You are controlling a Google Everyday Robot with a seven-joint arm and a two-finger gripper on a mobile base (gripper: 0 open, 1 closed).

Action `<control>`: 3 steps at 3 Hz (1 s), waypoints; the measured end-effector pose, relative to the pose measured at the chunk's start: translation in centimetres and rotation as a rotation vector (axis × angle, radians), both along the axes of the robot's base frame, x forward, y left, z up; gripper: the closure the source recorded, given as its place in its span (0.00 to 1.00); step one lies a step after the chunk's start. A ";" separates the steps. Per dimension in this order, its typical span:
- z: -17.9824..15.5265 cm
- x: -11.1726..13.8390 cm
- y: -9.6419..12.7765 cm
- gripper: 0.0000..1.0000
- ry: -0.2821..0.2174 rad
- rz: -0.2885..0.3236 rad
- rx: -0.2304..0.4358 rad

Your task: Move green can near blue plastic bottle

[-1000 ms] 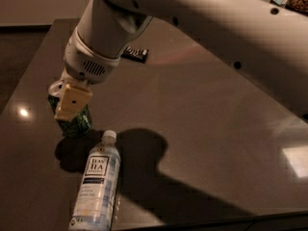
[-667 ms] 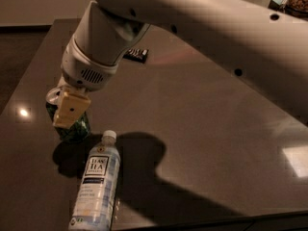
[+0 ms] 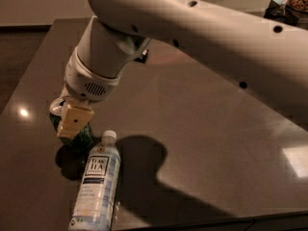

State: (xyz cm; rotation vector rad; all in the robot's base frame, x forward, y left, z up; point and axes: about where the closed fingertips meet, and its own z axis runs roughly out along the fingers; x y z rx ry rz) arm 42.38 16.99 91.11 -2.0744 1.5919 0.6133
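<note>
In the one camera view a pale wall (image 3: 33, 4) stands behind a dark, glossy brown worktop (image 3: 207, 129). The worktop shows a few bright reflections and the broad shadow of the white robot arm (image 3: 202, 37). Some dark clutter (image 3: 288, 4) sits at the far right corner, too dim to identify. A flat dark snack bar (image 3: 143, 57) peeks out from behind the arm, well apart from the action.

The claw (image 3: 72, 125) has come down and forward over the last second, bringing the small green can of patterned aluminium (image 3: 85, 134) with it. Its tan fingers (image 3: 73, 120) are opening around the green can, which is upright. Whether the can's base touches the worktop I cannot tell.

The clear blue plastic bottle with a white cap and pale label (image 3: 96, 186) has not shifted. It lies on its side with its cap pointing toward the can. The can is now just beside that cap, so the move looks nearly complete; the release is under way.
</note>
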 end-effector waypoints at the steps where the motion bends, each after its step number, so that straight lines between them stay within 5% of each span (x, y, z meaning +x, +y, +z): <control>1: -0.5 0.4 -0.8 0.09 0.007 -0.006 -0.003; 3: -0.4 0.2 -0.7 0.00 0.005 -0.003 -0.004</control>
